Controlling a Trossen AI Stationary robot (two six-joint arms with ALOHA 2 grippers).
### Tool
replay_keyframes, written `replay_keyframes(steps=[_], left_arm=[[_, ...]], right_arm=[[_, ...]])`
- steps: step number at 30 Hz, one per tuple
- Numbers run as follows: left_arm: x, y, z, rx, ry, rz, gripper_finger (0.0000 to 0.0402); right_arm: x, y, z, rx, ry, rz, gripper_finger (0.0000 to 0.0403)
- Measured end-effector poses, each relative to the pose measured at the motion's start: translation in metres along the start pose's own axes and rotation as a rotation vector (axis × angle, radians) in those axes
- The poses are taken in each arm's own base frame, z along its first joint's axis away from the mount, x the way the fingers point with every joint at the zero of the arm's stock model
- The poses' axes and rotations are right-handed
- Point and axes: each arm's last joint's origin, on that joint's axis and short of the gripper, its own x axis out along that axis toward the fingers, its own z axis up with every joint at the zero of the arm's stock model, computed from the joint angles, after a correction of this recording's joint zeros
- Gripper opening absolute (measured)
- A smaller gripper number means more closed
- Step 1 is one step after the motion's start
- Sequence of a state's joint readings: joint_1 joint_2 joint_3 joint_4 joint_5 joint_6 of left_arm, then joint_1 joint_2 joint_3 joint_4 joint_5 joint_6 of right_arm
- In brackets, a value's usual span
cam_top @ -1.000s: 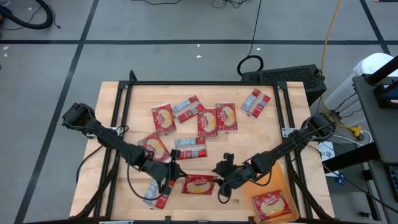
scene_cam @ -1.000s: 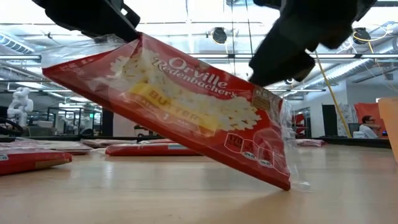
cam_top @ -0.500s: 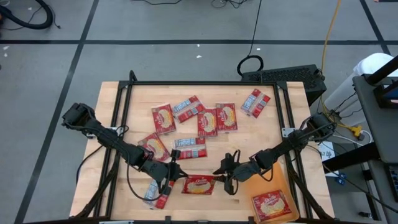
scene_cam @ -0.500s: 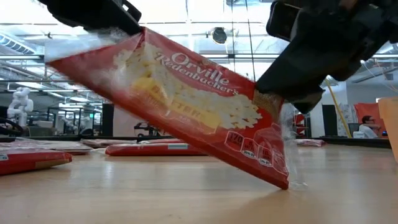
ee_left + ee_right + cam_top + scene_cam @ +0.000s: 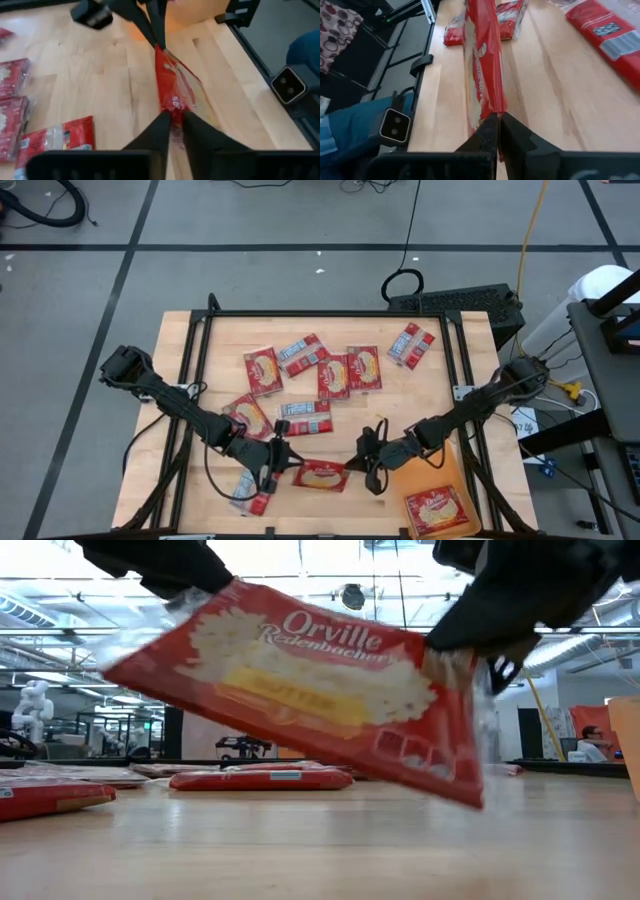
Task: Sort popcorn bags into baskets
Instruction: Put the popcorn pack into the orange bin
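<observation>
A red popcorn bag [image 5: 320, 690] with a yellow-cream picture hangs between my two grippers near the table's front edge, clear of the wood. My left gripper [image 5: 284, 471] is shut on its left end and my right gripper [image 5: 366, 470] on its right end. The orange basket [image 5: 432, 476] lies at the front right with one bag [image 5: 436, 511] in it. Several more popcorn bags [image 5: 318, 370] lie flat on the table behind, and one bag [image 5: 250, 494] lies at the front left. My left gripper pinches the bag's left short end [image 5: 171, 106] between its two fingers. The fingers come from the table's left, slanting down, in line with the bag's length. That end hangs higher than the other. My right gripper pinches the bag's right short end [image 5: 492, 106] between its two fingers. It comes from the table's right, slanting down, in line with the bag's length. The bag stretches edge-on between both grippers, lifted clear of the table.
A black frame [image 5: 330, 314] runs around the table top. Two bags [image 5: 280, 418] lie just behind my left arm. Bare wood shows between the held bag and the basket's wall [image 5: 632, 745] at the right.
My right gripper has shut on the bag's right end and gone up. The bag's lower right corner, which rested on the table, has lifted clear, and the bag now hangs closer to level between the two grippers.
</observation>
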State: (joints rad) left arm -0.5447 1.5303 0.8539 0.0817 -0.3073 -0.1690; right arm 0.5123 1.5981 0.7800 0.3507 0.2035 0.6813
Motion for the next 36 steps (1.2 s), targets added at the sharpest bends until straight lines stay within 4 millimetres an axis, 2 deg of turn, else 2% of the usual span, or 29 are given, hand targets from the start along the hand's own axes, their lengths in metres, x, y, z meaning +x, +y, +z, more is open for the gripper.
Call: replay_keyframes(steps=[7, 12, 17, 26, 31, 36], left_arm=[[0.0, 0.001, 0.002, -0.096, -0.023, 0.017, 0.0176], [-0.001, 0.0, 0.001, -0.165, -0.028, 0.053, 0.0223], [-0.002, -0.005, -0.002, -0.203, -0.011, 0.065, 0.0233], [-0.008, -0.022, -0.007, -0.224, 0.005, 0.025, 0.0234], [-0.011, -0.03, -0.009, -0.222, -0.002, 0.022, 0.0234], [-0.014, -0.037, -0.01, -0.22, -0.003, 0.008, 0.0234]], right_arm=[[-0.032, 0.014, 0.027, -0.006, 0.071, -0.057, 0.0001], [-0.055, 0.031, 0.052, -0.024, 0.112, -0.085, 0.0], [-0.075, 0.048, 0.071, -0.033, 0.225, -0.16, 0.0], [-0.119, 0.077, 0.099, 0.03, 0.413, -0.152, 0.0], [-0.14, 0.088, 0.099, 0.086, 0.529, -0.089, 0.0], [-0.165, 0.084, 0.09, 0.22, 0.667, -0.139, 0.0]])
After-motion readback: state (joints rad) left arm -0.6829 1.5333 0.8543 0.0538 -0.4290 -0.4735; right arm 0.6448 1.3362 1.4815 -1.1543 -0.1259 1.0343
